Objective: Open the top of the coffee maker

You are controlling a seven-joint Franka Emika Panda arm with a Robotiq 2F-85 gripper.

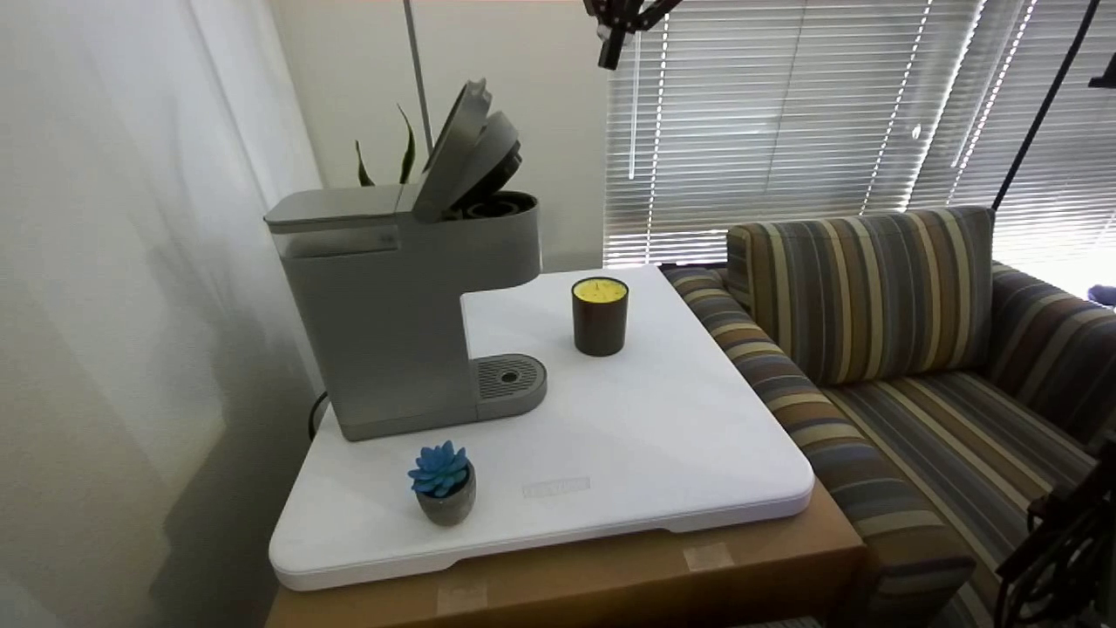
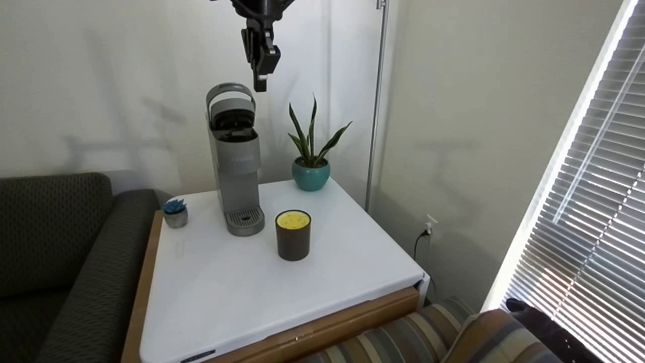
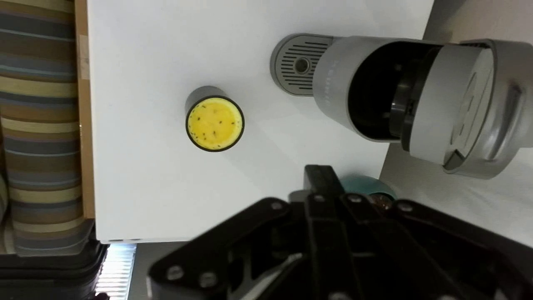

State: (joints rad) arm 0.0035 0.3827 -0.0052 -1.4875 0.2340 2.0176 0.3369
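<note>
Treat the hinged lid, tilted back on the Keurig coffee maker at upper left in an exterior view, as likely open enough; draw the narrow, empty claw away without brushing the lid; note, at lower right in the wrist view, a teal snake-plant pot partly hidden behind the claw

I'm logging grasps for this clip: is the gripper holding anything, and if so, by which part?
Nothing is held. The gripper looks shut with no object in it, and the raised lid stands clear of it.
</note>
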